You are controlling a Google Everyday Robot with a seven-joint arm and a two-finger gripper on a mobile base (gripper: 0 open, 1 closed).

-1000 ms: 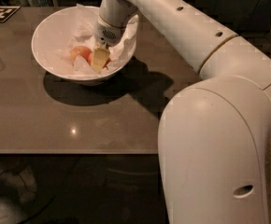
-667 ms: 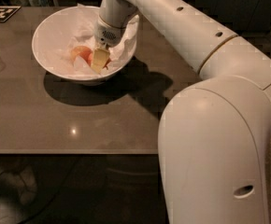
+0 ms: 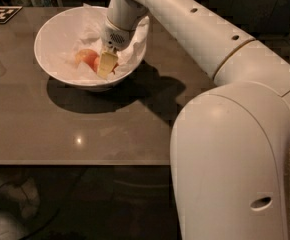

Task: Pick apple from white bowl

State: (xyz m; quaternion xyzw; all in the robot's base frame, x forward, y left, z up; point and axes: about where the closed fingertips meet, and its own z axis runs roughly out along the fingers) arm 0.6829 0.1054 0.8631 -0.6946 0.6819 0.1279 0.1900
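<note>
A glossy white arm (image 3: pixel 195 31) of smooth rounded shells is shown, marked by small dark holes (image 3: pixel 193 10) and a tan joint ring (image 3: pixel 235 52), ended by a pale yellow gripper (image 3: pixel 106 65) inside the white bowl (image 3: pixel 47 39).

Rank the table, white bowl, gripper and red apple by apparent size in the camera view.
1. table, largest.
2. white bowl.
3. gripper, down in the bowl at the apple.
4. apple, smallest as seen. The gripper hides part of it, so the order of these last two is unsure.
</note>
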